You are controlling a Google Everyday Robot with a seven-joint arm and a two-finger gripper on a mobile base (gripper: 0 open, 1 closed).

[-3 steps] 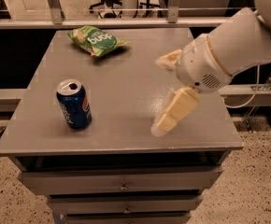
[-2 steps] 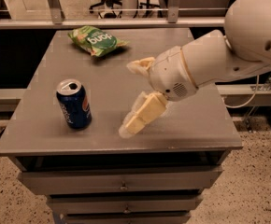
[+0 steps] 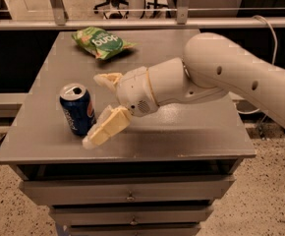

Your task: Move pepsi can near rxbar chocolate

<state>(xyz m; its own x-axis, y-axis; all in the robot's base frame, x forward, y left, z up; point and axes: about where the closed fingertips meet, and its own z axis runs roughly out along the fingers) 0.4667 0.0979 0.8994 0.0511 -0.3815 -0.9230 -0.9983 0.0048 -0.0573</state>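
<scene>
The pepsi can (image 3: 76, 109) stands upright on the left front of the grey table (image 3: 182, 136), dark blue with a silver top and a red-white logo. My gripper (image 3: 92, 110) is open just right of the can. One pale finger (image 3: 107, 78) is behind the can and the other finger (image 3: 105, 128) is in front of it, close to its side. The white arm (image 3: 221, 77) reaches in from the right across the table. The rxbar chocolate is out of view, possibly hidden behind the arm.
A green crinkly snack bag (image 3: 101, 41) lies at the back left of the table. Drawers (image 3: 130, 193) sit under the tabletop. A metal railing (image 3: 142, 21) runs behind the table. The speckled floor (image 3: 270, 191) is to the right.
The arm has swept left across the table, bringing the open gripper from the right-hand middle up beside the can. The can and bag have not moved.
</scene>
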